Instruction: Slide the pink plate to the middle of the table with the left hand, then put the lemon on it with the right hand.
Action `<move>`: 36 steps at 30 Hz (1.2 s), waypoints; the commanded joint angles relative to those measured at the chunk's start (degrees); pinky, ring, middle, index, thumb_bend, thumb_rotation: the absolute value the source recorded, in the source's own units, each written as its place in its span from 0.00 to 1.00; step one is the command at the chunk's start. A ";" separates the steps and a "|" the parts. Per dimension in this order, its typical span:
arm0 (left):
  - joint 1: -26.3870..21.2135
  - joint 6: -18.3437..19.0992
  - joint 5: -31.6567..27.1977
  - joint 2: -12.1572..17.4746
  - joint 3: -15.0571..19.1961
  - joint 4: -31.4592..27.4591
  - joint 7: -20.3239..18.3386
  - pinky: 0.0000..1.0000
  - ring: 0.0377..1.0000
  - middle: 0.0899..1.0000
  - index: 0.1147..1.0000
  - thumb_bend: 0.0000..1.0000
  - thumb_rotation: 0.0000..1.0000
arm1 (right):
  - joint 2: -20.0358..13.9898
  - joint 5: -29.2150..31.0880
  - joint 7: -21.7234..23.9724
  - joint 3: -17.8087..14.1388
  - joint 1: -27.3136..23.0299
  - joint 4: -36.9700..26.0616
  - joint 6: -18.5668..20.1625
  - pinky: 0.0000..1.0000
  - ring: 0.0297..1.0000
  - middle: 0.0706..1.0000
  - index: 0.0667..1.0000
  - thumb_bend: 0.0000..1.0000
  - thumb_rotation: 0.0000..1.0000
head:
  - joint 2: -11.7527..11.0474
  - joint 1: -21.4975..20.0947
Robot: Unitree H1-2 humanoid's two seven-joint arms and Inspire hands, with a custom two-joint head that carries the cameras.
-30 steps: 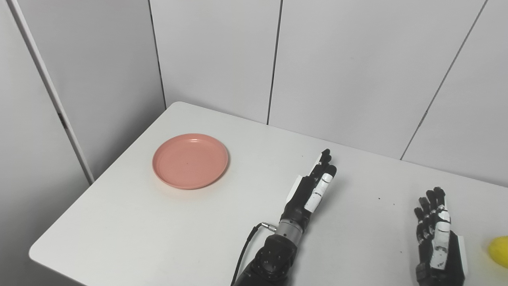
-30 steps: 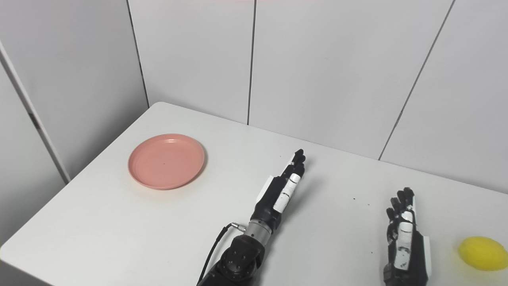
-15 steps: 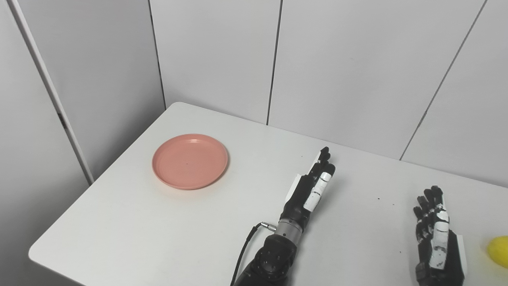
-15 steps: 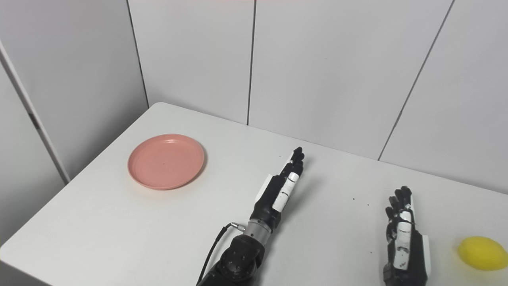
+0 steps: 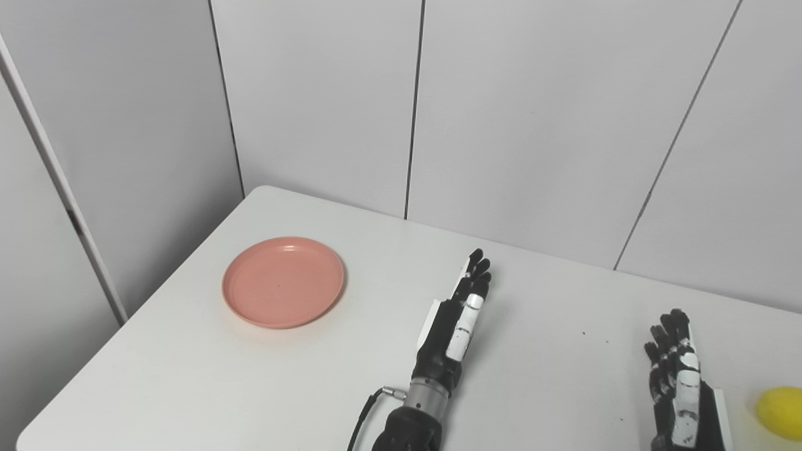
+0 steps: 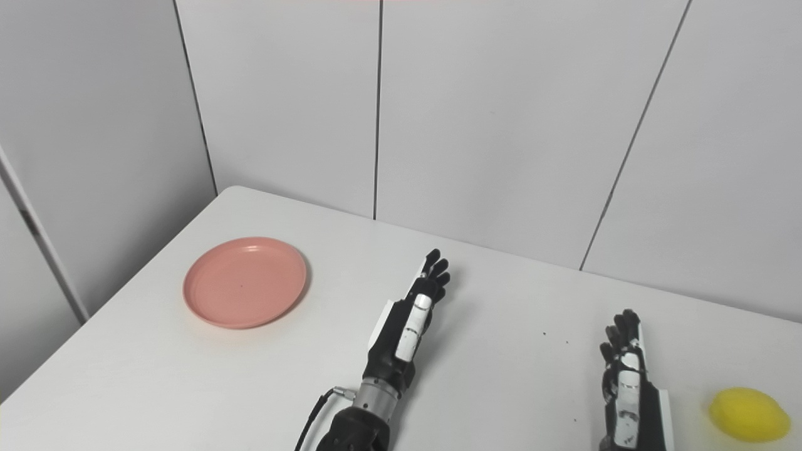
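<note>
Right eye view: both hands, left (image 6: 404, 326) and right (image 6: 623, 382), empty with fingers extended, well apart from round pink plate (image 6: 244, 282) and yellow lemon (image 6: 749, 414) on white counter (image 6: 188, 388).

White surface (image 5: 188, 376) with a rounded far corner, set against pale grey wall panels (image 5: 532, 125) split by thin dark seams; soft, even light throughout.

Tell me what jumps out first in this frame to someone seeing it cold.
The pink plate stands out at the table's left, empty and untouched. The yellow lemon lies far right, beside the open right hand. The left hand, also open, is mid-table, clear of the plate.
</note>
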 commanded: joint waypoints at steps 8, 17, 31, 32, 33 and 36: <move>1.37 5.32 -0.90 3.11 2.62 -8.26 -0.09 0.93 0.93 0.93 0.92 0.67 1.00 | -0.32 0.16 0.43 -0.63 1.97 1.68 -2.19 1.00 0.99 0.98 0.99 0.69 1.00 | -0.55 1.43; 0.47 10.19 0.82 6.75 6.33 -15.78 1.56 0.89 0.86 0.86 0.83 0.71 1.00 | -0.43 0.69 0.66 -0.72 2.09 1.32 -2.40 1.00 0.99 0.99 0.99 0.67 1.00 | -0.78 3.95; -0.36 12.74 -0.09 12.98 13.10 -20.71 2.62 0.81 0.78 0.78 0.76 0.72 1.00 | -1.22 1.65 1.33 -0.67 2.25 -0.03 0.31 1.00 1.00 1.00 1.00 0.66 1.00 | -1.19 7.37; -0.34 12.58 -0.37 13.48 13.58 -20.44 2.56 0.82 0.78 0.77 0.76 0.72 1.00 | -1.28 1.71 1.37 -0.63 2.24 -0.08 0.38 1.00 1.00 1.00 1.00 0.67 1.00 | -1.19 7.37; -0.33 12.43 -0.68 13.96 14.21 -20.14 2.63 0.83 0.78 0.78 0.76 0.71 1.00 | -1.36 1.73 1.42 -0.56 2.25 -0.18 0.46 1.00 1.00 1.00 1.00 0.67 1.00 | -1.19 7.37; -0.42 12.16 -0.96 15.68 16.01 -19.03 2.93 0.83 0.80 0.79 0.77 0.69 1.00 | -1.56 1.70 1.57 -0.32 2.21 -0.23 0.37 1.00 1.00 1.00 1.00 0.67 1.00 | -1.35 8.31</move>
